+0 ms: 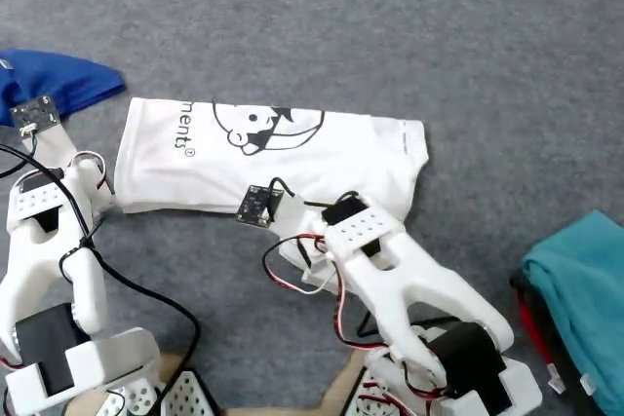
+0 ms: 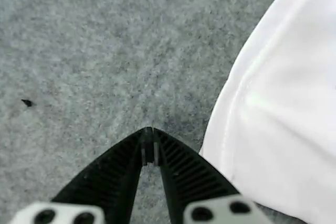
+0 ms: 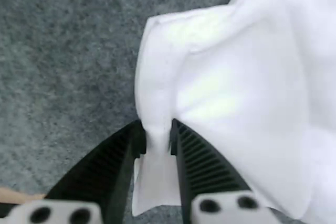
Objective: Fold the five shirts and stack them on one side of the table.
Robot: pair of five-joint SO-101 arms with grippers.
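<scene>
While the right gripper point(image 3: 156, 140) pinches a bunched fold at the six o'clock edge of the white printed cotton shirt point(image 1: 273, 158), which lies partly folded at the middle of the grey felt surface point(image 1: 390, 36), the left gripper point(image 2: 149, 150) sits closed and empty just off the shirt's nine o'clock edge. The right gripper makes this fold alone, while the left stays shut and still.

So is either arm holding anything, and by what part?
The right end effector pinches the white shirt at a bunched fold on its edge. The left end effector is shut on nothing.
</scene>
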